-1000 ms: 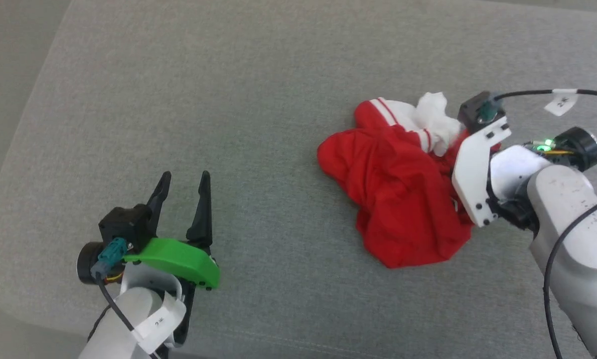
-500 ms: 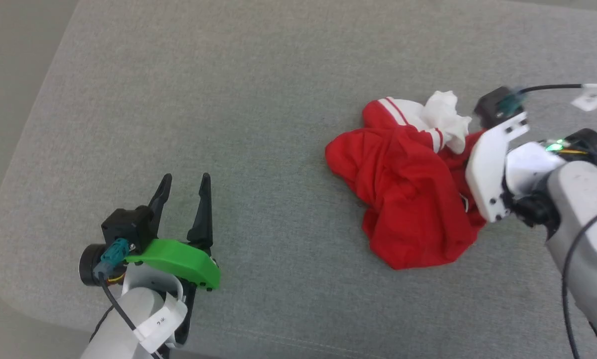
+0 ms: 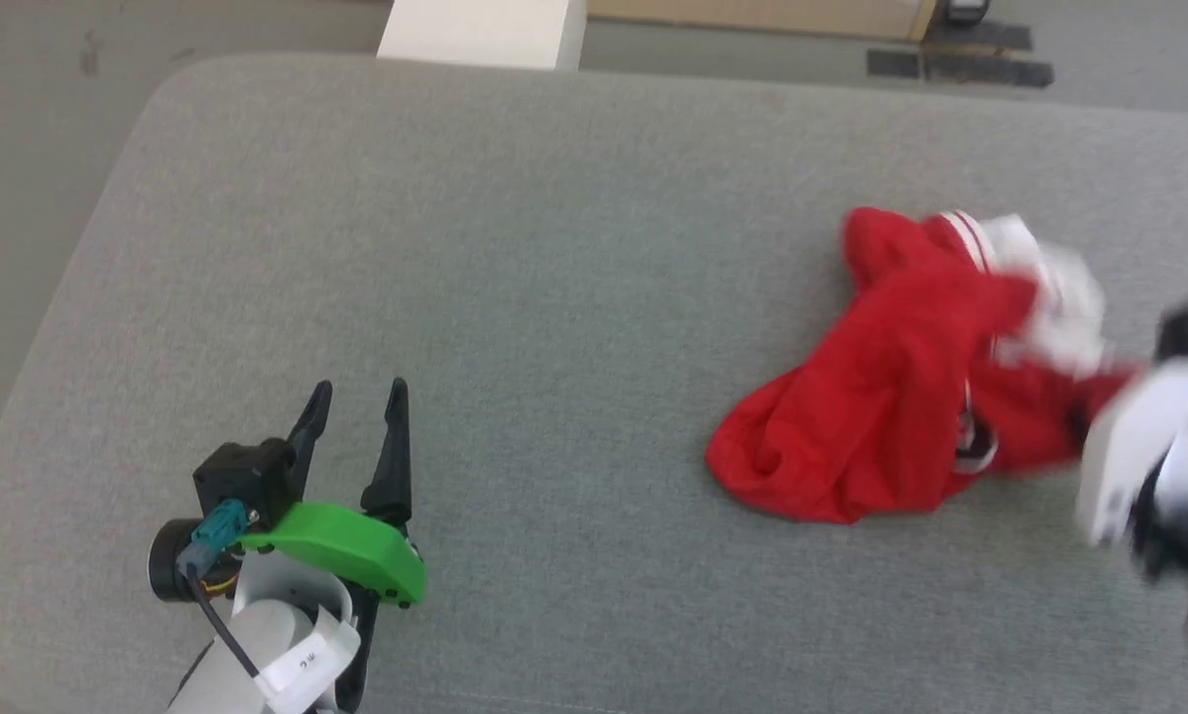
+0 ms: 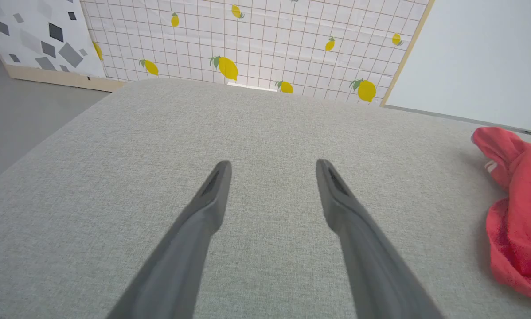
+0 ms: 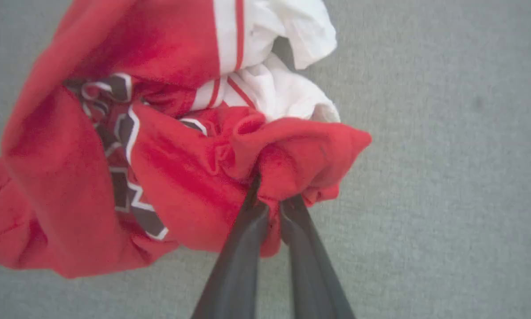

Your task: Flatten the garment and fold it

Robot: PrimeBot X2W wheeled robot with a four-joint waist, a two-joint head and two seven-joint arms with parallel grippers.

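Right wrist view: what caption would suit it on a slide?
The right end effector, shut on a bunched fold of the crumpled red-and-white garment, over grey upholstery.

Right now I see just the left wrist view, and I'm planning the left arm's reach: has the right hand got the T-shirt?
Observer: Yes, the right hand is shut on a bunched red fold of the T-shirt.
Operator: Is it flat anywhere?
Observer: No, it lies crumpled in a heap on the grey fabric-covered surface.
Operator: Where are the sleeves?
Observer: The white sleeves are bunched together just beyond the gripped fold.
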